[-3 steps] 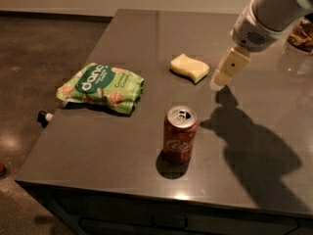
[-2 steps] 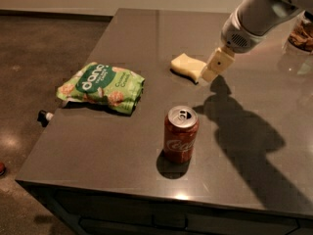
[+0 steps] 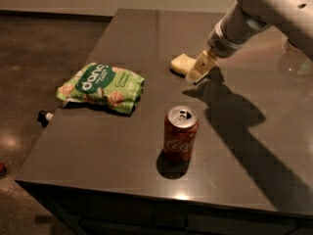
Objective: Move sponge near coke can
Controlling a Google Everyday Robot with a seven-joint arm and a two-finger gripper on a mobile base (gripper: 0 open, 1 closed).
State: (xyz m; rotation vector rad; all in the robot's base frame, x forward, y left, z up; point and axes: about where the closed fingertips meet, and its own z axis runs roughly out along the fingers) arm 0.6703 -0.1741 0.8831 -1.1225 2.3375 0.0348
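The sponge (image 3: pixel 179 63) lay flat toward the far side of the dark countertop (image 3: pixel 122 151), well apart from the coke can (image 3: pixel 180 133), which stood upright nearer the front edge. By my judgement the move itself was not yet done. My gripper (image 3: pixel 197 71) sat at the sponge's right end, reaching down from the arm (image 3: pixel 254 13) that came in from the upper right. It overlapped the sponge there, and it was open, not clenched on the sponge. I read that placement as lining up a grasp on the sponge, with the bare stretch of countertop toward the can open for the carry. The green snack bag (image 3: pixel 101 87) lay off to the left, well apart from both, and I reckoned it out of the path.
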